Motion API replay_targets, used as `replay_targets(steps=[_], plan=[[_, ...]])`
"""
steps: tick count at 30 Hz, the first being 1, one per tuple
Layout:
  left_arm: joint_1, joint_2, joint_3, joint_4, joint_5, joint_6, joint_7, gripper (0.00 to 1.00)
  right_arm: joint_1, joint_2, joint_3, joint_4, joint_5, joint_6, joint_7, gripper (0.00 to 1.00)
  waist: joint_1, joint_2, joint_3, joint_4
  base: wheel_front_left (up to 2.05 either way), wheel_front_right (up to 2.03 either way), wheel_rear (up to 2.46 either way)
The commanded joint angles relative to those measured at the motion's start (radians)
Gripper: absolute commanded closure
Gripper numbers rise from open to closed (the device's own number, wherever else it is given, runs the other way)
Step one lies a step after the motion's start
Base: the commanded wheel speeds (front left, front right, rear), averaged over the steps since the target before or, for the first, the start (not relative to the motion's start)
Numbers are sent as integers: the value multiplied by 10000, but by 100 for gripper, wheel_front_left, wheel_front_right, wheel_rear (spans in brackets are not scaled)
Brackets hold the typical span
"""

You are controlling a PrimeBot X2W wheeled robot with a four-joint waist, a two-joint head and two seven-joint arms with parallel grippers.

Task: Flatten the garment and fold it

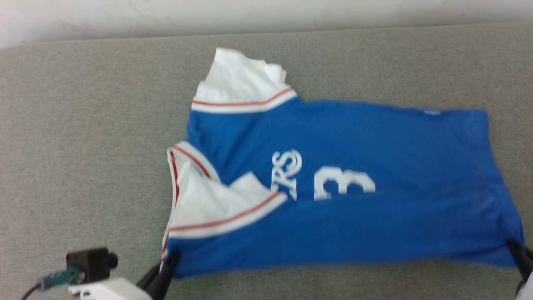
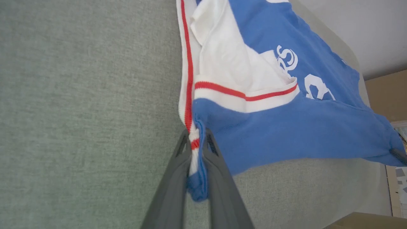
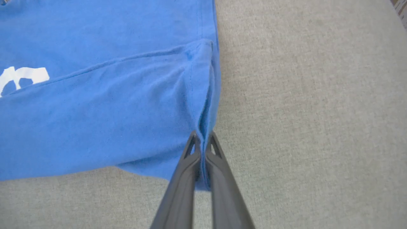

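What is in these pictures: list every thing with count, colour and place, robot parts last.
garment: one, royal blue with white sleeves and red-and-white trim, lying across the middle of the surface, neck end to the robot's left.
grey fabric surface: one, grey, under the garment.
wall: one, pale, beyond the surface's far edge.
left gripper: one, dark, shut on the garment's near corner at the striped trim.
right gripper: one, dark, shut on the garment's near corner at the hem.
wrist camera: one, black, lower left of the head view.
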Motion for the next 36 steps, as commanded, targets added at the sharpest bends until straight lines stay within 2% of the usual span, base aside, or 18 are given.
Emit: replay_targets(steps=[1,5,9,16,17,18,19,20,24,28,32,33,36], plan=[[408,79,122,-35,-183,115,78,100,261,34,-113,-13,67,-7,192,100,1,0,-133,76,0,0,0],[1261,-49,405,-18,-650,255,10,100,720,143,-272,36,60,-7,602,100,1,0,-175,122,0,0,0],[1864,-93,539,262,-838,311,-81,100,906,251,-314,172,36,-7,507,100,1,0,-124,161,0,0,0],[1322,-538,132,1243,-1106,-206,-192,100,925,429,30,768,132,-7,305,100,1,0,-125,283,0,0,0],[1198,-568,97,1381,-1093,-274,-224,100,918,440,48,826,125,-7,290,95,1,0,-140,288,0,0,0],[1075,-603,91,1504,-1070,-326,-291,83,893,451,50,854,127,-7,227,57,1,0,-160,291,0,0,0],[975,-633,87,1616,-1058,-367,-342,68,862,462,36,881,136,-7,143,0,1,0,-183,287,0,0,0],[894,-643,90,1699,-1030,-411,-402,0,837,473,16,918,140,-7,97,0,1,0,-211,277,0,0,0],[823,-707,294,1683,-1129,-610,-726,0,772,372,95,687,376,-7,-157,0,1,0,-333,188,0,0,0],[1041,-661,944,814,-1325,-707,-1232,0,615,231,-134,-14,462,-7,-797,0,1,0,-379,66,0,0,0],[992,-380,1554,-35,-961,-532,-1672,0,423,-26,-97,-479,54,-7,-1547,0,1,0,-295,-47,0,0,0],[774,-76,1846,-555,-548,-427,-1843,0,266,-102,26,-580,-192,-7,-2025,0,1,0,-156,-132,0,0,0],[-151,360,2221,-1061,239,-227,-2138,0,-98,-71,263,-620,-439,-7,-2688,0,1,0,207,-225,0,0,0]])
